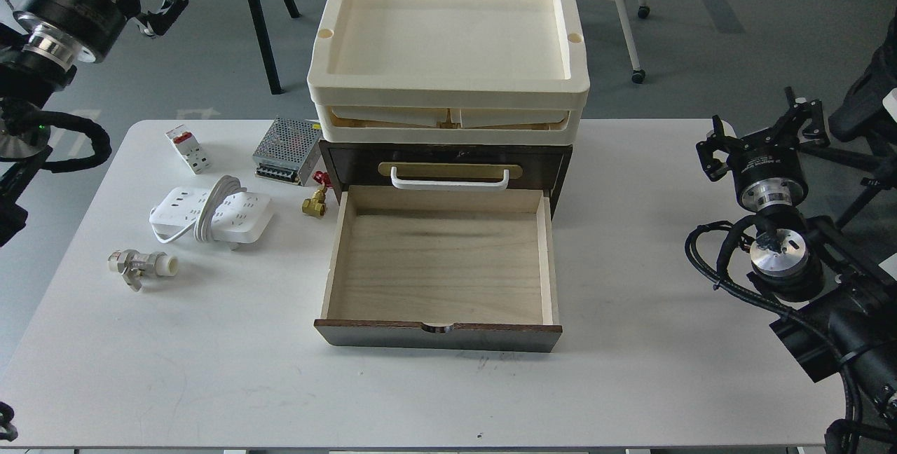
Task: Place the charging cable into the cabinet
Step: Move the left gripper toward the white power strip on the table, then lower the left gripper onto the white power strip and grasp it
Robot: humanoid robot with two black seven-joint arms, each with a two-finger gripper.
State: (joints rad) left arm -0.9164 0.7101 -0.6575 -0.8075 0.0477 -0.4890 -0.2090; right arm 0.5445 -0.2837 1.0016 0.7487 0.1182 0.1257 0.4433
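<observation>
- My left fingers [162, 0] hang spread apart and empty, high over the counter's [631, 370] far left corner.
- My right fingers [764, 128] sit off the right edge, also parted, holding nothing.
- The charging cable [210, 216] lies flat on the counter, cord wrapped round its middle, just left of the cabinet [448, 160].
- The cabinet's lower drawer [441, 265] stands pulled wide open.

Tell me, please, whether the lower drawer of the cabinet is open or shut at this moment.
Open: the lower drawer is pulled out of the cabinet toward the camera, its pale wood floor fully visible and empty.
</observation>
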